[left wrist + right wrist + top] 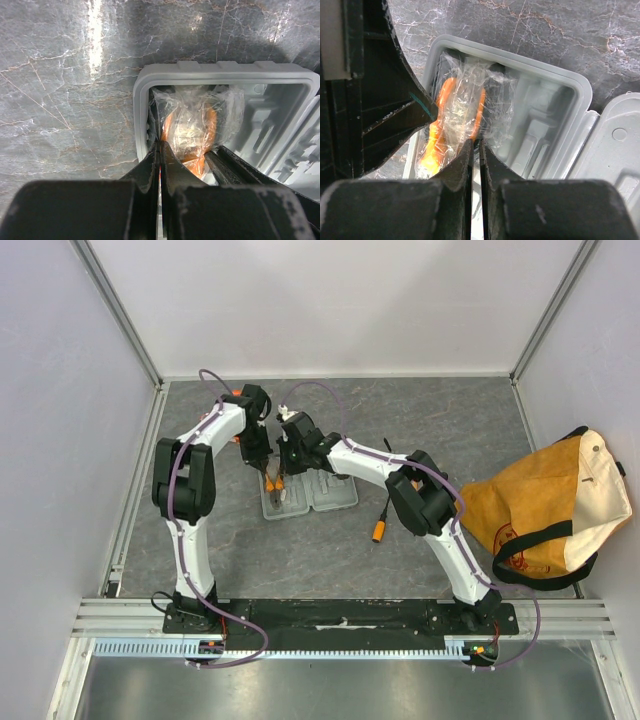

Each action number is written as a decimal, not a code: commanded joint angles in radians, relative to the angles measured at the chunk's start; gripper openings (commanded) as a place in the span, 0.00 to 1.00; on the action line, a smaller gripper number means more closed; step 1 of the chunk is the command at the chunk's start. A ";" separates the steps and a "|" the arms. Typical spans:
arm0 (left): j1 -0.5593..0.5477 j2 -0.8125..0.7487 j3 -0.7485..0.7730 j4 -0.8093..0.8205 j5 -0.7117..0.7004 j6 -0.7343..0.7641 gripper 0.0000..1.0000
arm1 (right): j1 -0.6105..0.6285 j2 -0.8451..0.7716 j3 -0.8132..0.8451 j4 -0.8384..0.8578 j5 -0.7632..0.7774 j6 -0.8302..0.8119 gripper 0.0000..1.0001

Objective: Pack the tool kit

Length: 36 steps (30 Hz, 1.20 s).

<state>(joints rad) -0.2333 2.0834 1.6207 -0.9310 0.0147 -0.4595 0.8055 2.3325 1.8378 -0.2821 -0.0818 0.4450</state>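
At centre of counter [300, 560]: grey case [338, 495], open, both halves flat, moulded slots facing up. Holds in left half an orange-handled implement [172, 131] wrapped in clear film [200, 107]. Left tool [160, 144]: over that half, fingers pressed together at near edge of film; cannot tell whether film is nipped between them. Right tool [475, 142]: close beside left tool over same half, fingers likewise pressed together against film; cannot tell whether it grips the film. Right of case, apart from it: loose orange-and-black implement [380, 527] on counter. Far right: tan bag [545, 502] with black straps, well apart from case.
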 commanded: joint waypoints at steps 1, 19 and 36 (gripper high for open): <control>-0.020 0.165 -0.028 -0.077 0.036 0.065 0.02 | 0.021 0.114 -0.012 -0.078 -0.038 0.018 0.11; -0.008 -0.104 0.189 -0.054 -0.002 0.079 0.05 | -0.011 -0.047 0.204 -0.180 0.119 -0.006 0.15; -0.001 -0.338 0.162 0.049 -0.059 0.170 0.87 | -0.209 -0.528 -0.372 -0.278 0.352 0.055 0.42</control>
<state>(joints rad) -0.2367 1.8328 1.8088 -0.9707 -0.0532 -0.3531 0.6636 1.8980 1.5906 -0.4999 0.1986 0.4553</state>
